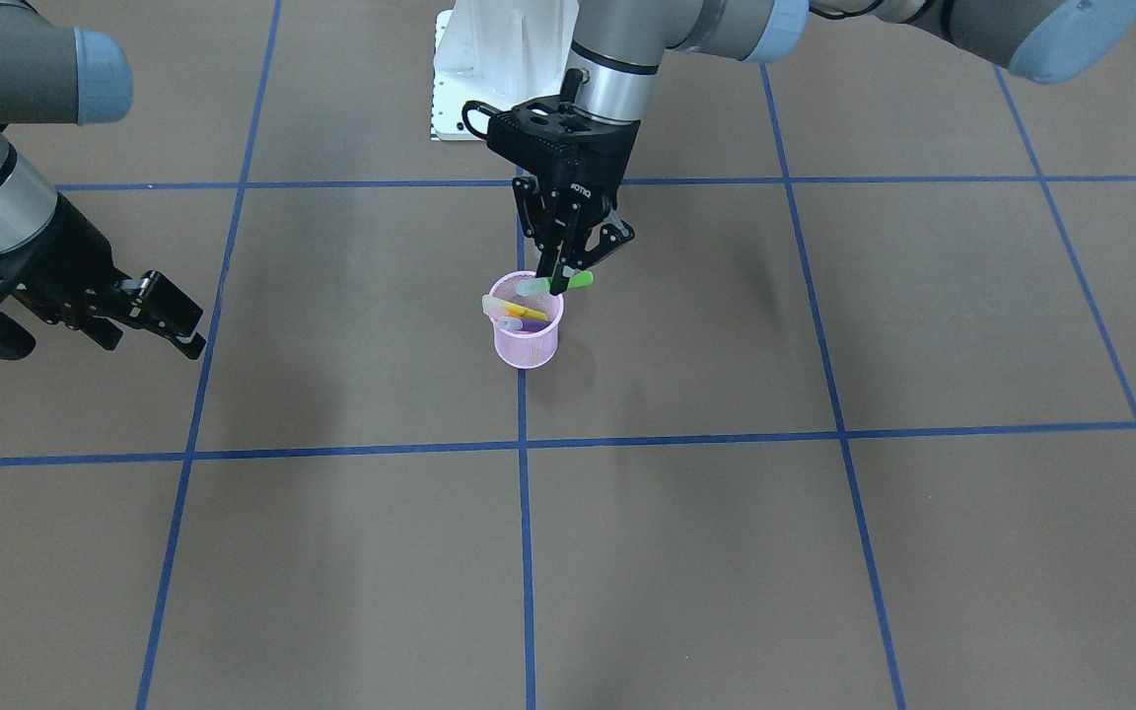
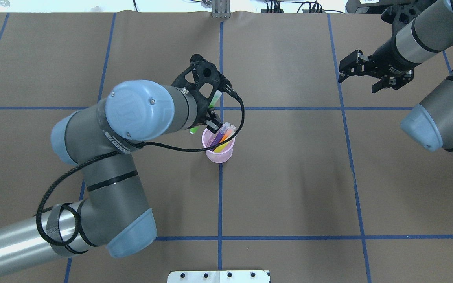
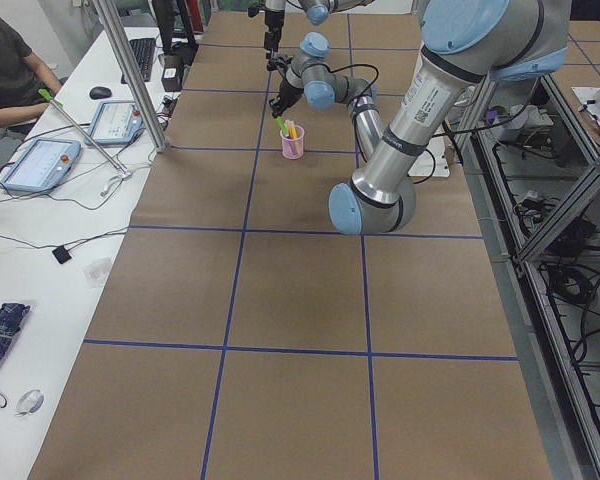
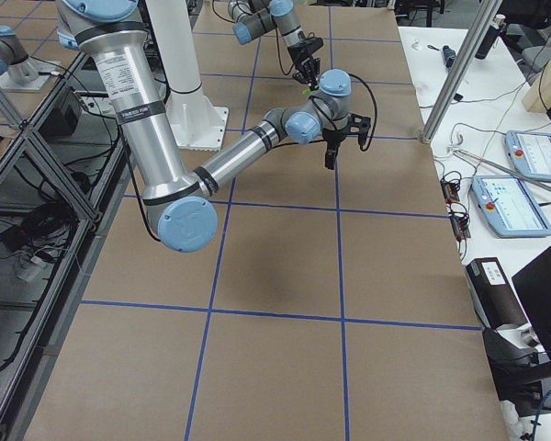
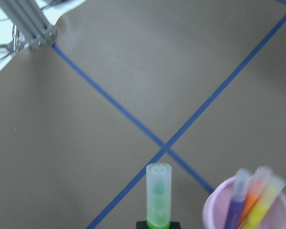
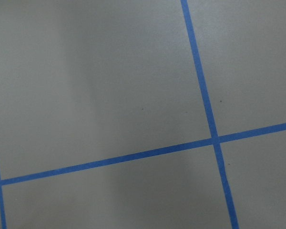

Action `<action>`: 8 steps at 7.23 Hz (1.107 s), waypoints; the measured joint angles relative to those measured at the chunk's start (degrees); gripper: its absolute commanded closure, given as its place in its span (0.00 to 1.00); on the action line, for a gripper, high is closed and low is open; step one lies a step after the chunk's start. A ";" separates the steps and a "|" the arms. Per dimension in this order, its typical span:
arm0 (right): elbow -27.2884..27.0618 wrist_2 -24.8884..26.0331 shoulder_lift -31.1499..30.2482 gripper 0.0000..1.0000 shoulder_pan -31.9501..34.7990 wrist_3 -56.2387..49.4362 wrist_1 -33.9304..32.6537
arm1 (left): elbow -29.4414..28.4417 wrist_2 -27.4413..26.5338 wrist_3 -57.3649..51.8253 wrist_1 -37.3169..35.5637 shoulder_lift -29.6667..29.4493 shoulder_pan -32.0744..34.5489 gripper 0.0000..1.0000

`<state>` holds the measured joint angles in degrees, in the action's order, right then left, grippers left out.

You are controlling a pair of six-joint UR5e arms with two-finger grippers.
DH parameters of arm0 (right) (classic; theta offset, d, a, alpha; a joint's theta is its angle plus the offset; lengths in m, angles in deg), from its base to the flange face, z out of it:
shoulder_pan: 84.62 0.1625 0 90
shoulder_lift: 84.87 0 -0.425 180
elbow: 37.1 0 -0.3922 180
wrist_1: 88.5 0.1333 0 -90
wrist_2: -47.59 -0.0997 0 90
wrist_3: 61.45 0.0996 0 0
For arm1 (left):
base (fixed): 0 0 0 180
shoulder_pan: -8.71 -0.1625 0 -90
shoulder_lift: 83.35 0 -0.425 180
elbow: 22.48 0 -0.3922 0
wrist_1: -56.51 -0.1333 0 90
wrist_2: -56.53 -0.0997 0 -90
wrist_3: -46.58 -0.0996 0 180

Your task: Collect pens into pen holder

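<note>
Matt brown paper covers the table (image 1: 824,552); at centre, a pink wire-mesh holder (image 1: 527,343) and a smooth plastic pen (image 5: 158,191), cap translucent.

Leaning purple, orange and yellow pens (image 1: 519,314) crowd the small pink wire-mesh cup (image 1: 527,347) at frame centre. The black left gripper (image 1: 560,281), clamping a green pen (image 1: 580,280), overhangs its upper rim. The surrounding brown table (image 1: 824,552) lies open.

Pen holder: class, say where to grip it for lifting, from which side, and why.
Probably from above, pinching the rim of the pen holder on the robot's left side, one of the jaws inside: it stands upright and open, and its pens lean to the opposite rim.
</note>
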<state>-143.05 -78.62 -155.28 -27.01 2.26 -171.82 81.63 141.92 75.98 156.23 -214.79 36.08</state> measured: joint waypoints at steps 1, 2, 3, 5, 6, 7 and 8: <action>0.05 0.00 -0.24 0.00 0.08 -0.07 0.00 | -1.37 -3.18 1.21 1.15 -0.62 -2.02 1.00; 0.07 0.00 -0.42 0.00 0.10 -0.12 0.00 | -3.31 -4.78 2.31 2.31 -1.68 -2.92 1.00; 0.07 0.00 -0.53 0.00 0.13 -0.15 0.00 | -5.56 -5.73 3.68 3.65 -2.92 -3.29 0.70; 0.12 0.06 -0.65 0.00 0.13 -0.16 0.00 | -8.18 -6.67 4.82 5.72 -3.66 -3.53 0.00; 0.22 0.10 -0.67 0.00 0.13 -0.17 0.00 | -8.28 -6.76 5.00 5.99 -3.28 -3.57 0.00; 0.35 0.24 -0.68 0.00 0.16 -0.19 0.00 | -7.54 -6.64 5.29 6.03 -2.74 -3.33 0.00; 0.43 0.64 -0.81 0.00 0.29 -0.59 0.00 | -5.29 -6.07 5.25 5.89 -0.74 -2.22 0.00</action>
<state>-142.62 -77.99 -156.09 -26.72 1.68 -171.82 76.34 135.85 81.23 162.11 -215.52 33.86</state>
